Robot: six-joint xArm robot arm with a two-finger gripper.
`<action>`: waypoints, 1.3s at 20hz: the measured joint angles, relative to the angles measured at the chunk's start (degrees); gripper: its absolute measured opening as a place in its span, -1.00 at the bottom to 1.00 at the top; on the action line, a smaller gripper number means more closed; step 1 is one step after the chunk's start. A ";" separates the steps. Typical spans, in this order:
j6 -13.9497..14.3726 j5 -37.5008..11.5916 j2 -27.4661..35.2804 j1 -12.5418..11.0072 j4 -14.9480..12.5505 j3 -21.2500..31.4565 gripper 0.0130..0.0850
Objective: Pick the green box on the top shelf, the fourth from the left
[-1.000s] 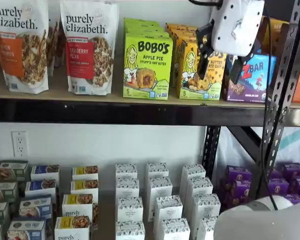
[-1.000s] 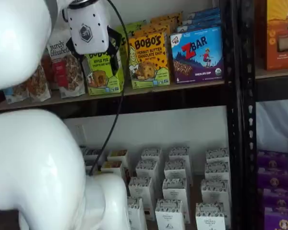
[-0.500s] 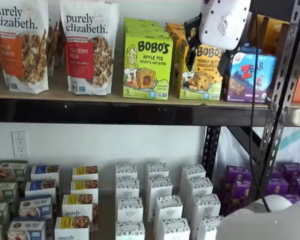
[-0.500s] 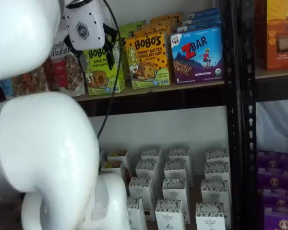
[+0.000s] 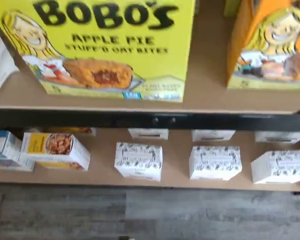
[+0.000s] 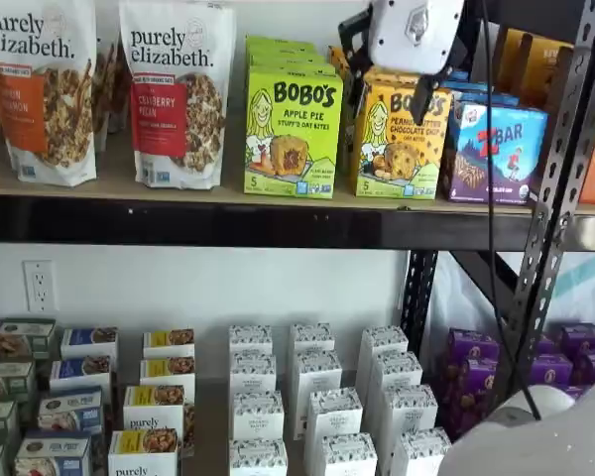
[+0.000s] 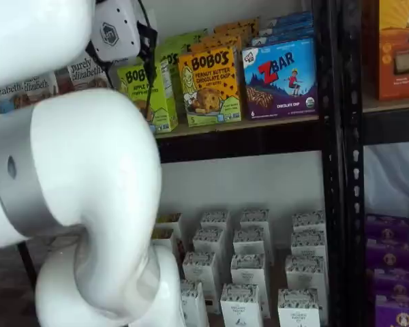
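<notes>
The green box (image 6: pixel 293 129) stands upright on the top shelf (image 6: pixel 109 183), printed "BOBO'S Apple Pie". It fills much of the wrist view (image 5: pixel 105 45) and shows partly behind the arm in a shelf view (image 7: pixel 157 95). My gripper (image 6: pixel 389 97) hangs in front of the yellow-orange Bobo's carton (image 6: pixel 402 149), just right of the green box and level with its upper part. Its black fingers stand apart with the orange carton showing between them, and they hold nothing. In a shelf view both fingers show, one in front of the green box and the other to its left by the bags.
Purely Elizabeth bags (image 6: pixel 178 94) stand left of the green box and a ZBar carton (image 6: pixel 496 154) at the right. A black perforated upright (image 6: pixel 555 198) stands at the right. White cartons (image 6: pixel 312 397) fill the lower shelf. My white arm (image 7: pixel 75 204) blocks the left of one view.
The gripper has moved left and up along the top shelf, from in front of the ZBar and orange cartons to the orange carton's left part, closer to the green box.
</notes>
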 joint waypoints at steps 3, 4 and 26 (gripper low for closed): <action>1.46 -1.04 2.39 1.50 -1.13 -1.96 1.00; 1.72 -1.44 3.21 1.75 -1.08 -2.59 1.00; 3.35 -8.95 16.95 2.65 -2.07 -10.29 1.00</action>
